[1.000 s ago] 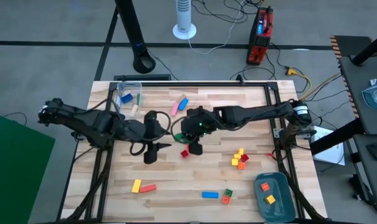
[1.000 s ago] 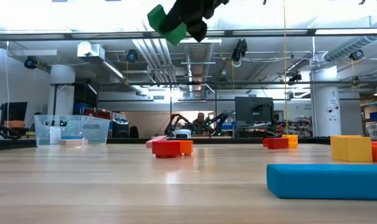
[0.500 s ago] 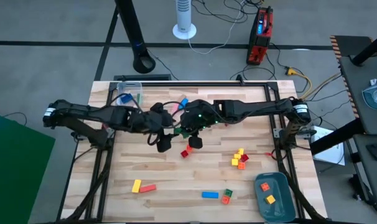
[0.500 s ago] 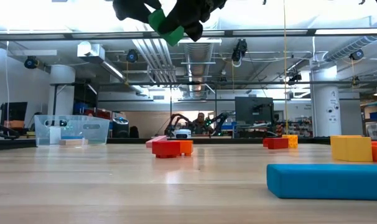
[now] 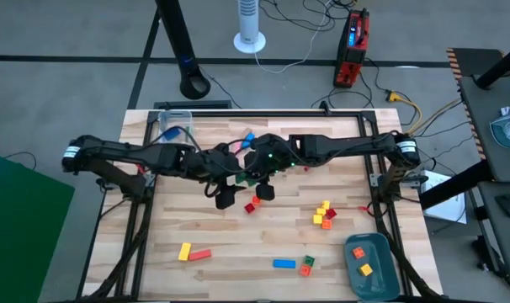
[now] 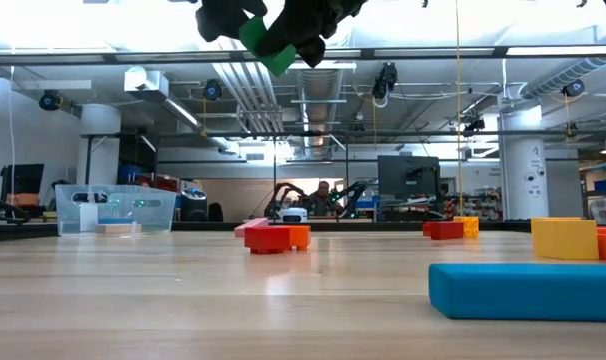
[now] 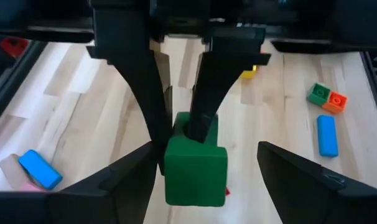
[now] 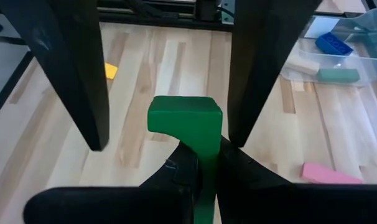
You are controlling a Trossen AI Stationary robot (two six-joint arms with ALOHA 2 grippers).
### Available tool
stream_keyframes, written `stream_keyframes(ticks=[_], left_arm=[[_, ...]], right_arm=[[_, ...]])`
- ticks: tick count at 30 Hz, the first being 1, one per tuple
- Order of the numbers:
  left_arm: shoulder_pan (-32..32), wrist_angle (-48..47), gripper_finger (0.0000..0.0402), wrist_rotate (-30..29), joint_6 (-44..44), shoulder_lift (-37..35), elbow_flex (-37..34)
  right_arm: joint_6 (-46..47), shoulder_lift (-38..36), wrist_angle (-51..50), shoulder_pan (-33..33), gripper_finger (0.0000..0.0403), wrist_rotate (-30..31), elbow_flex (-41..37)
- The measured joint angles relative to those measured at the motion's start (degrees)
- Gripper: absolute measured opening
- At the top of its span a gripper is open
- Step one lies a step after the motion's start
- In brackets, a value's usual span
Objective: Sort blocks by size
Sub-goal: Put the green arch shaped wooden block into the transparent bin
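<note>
light: bright, even overhead | glare: ceiling washed out, low view | blur: near fingers, wrist views

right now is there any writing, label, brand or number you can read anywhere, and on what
None that can be read.
The green block, the blue block and the clear box show no print.
The red device on the floor beyond the table may bear markings, but they are too small to read.
The screens in the room behind are too far off to read.
</note>
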Motion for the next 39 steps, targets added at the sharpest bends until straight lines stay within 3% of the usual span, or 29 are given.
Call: stream_keyframes(ticks=[8, 17, 22, 31, 39], left_arm=[[0.0, 0.0, 0.0227, 1.6, -0.1, 0.4, 0.0], [0.0, -1.0, 0.0114, 1.6, -0.2, 0.2, 0.1], [0.0, -1.2, 0.0114, 1.2, 0.0, -0.5, 0.1], [2.5, -6.5, 0.0119, -1.0, 0.2, -4.1, 0.0], [12.8, -21.3, 0.0121, -8.2, -7.3, -7.3, 0.0]], right_arm=[[0.2, 0.0, -0.4, 0.0, 0.0024, -1.2, 0.0], [0.4, 0.0, -0.1, 0.0, 0.0024, -1.3, 0.0], [1.6, 0.0, 0.5, 0.0, 0.0034, -1.4, 0.0], [7.4, -0.5, 0.7, -0.8, 0.0123, -0.5, 0.0], [15.9, -2.1, -1.6, -5.0, 0.0153, -0.9, 0.0]])
